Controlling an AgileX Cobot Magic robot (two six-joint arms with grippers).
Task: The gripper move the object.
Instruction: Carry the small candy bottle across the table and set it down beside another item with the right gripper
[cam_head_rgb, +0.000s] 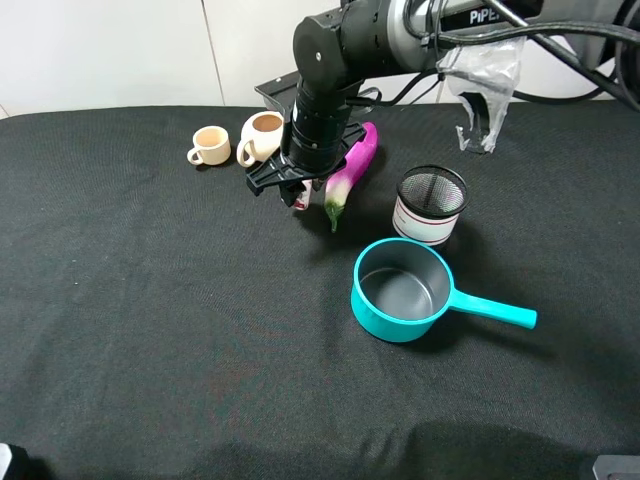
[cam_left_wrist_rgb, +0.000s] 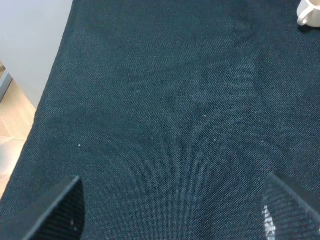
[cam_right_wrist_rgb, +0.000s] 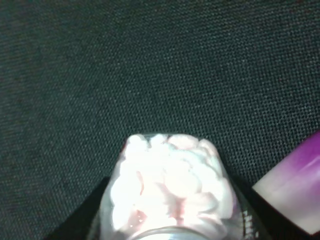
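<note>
My right gripper reaches across the middle of the black cloth and points down. It is shut on the small clear bottle, of which only a bit of red label shows under the claw. In the right wrist view the bottle fills the space between the dark fingers, its clear end showing white-pink contents, close over the cloth. I cannot tell if it touches the cloth. My left gripper is open and empty over bare cloth, its fingers wide apart.
A purple eggplant lies right beside the bottle, and also shows in the right wrist view. Two small beige cups stand behind. A black mesh cup and a teal saucepan stand to the right.
</note>
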